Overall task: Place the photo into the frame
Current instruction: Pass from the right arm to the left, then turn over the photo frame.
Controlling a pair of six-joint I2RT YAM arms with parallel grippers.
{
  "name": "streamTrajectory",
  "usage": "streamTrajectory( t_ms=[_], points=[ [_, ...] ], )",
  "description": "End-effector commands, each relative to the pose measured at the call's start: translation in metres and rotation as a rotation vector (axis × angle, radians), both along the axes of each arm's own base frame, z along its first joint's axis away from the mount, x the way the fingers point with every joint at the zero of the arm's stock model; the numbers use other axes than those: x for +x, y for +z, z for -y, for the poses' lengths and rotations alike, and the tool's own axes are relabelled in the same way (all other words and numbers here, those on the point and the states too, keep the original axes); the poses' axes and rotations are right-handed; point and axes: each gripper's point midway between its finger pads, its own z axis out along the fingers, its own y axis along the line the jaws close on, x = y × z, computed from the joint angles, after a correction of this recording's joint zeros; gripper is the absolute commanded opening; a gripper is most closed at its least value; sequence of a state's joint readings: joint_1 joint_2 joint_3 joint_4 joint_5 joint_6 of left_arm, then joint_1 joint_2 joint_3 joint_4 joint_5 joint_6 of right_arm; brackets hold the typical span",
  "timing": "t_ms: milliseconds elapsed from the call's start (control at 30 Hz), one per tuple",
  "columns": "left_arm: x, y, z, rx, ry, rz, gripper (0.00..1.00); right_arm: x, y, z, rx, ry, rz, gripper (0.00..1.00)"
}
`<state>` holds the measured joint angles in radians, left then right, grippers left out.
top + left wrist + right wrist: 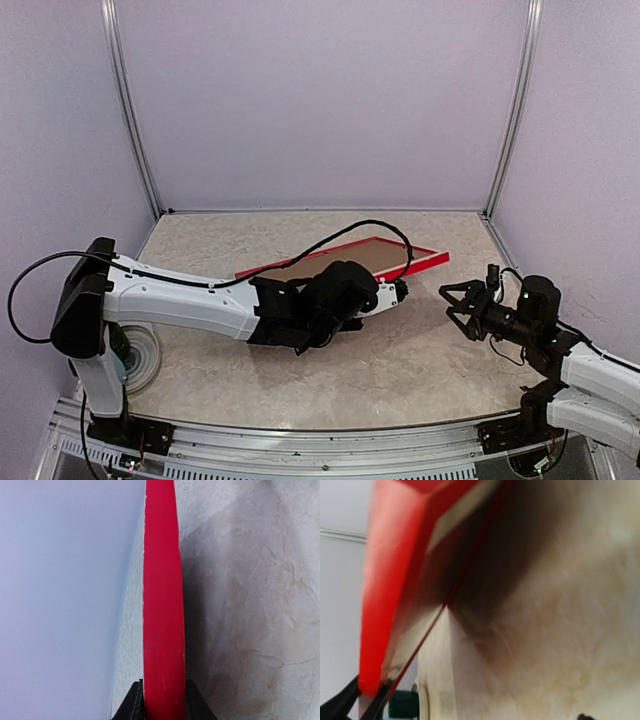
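- While the left gripper clamps the frame by its edge, lifting it seems the step
- Right gripper, at 3 o'clock, gapes empty
- Next calls for finding the unseen photo

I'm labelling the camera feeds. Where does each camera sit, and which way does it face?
Top external: above and behind the arms, looking down at the table; both arms, the left hand and the open right hand show.
Left wrist: on the left arm, sighting along the frame edge; its fingers clamp it.
Right wrist: on the right arm, facing frame and table from close; own fingers not clearly seen.
All three share the frame.
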<state>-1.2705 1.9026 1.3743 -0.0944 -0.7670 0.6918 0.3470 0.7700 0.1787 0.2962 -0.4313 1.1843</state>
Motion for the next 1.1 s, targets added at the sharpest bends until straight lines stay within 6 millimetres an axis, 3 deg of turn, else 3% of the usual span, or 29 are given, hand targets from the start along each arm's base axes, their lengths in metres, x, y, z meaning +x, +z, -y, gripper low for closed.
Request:
streamTrajectory(
  t_ms=[0, 233, 767, 1067],
  points=[
    [0.007, 0.083, 0.002, -0.199, 0.013, 0.003, 0.0, 0.003, 0.021, 0.014, -0.099, -0.063, 0.1, 0.85],
    [0.014, 0.105, 0.001, -0.256, 0.013, -0.065, 0.0, 0.005, 0.042, 0.018, -0.179, -0.059, 0.186, 0.87],
    [0.018, 0.131, -0.003, -0.372, 0.013, -0.122, 0.0, 0.012, 0.04, 0.019, -0.245, -0.056, 0.179, 0.87],
    [0.016, 0.157, -0.007, -0.463, -0.001, -0.177, 0.0, 0.015, 0.046, 0.021, -0.29, -0.057, 0.222, 0.9]
  ],
)
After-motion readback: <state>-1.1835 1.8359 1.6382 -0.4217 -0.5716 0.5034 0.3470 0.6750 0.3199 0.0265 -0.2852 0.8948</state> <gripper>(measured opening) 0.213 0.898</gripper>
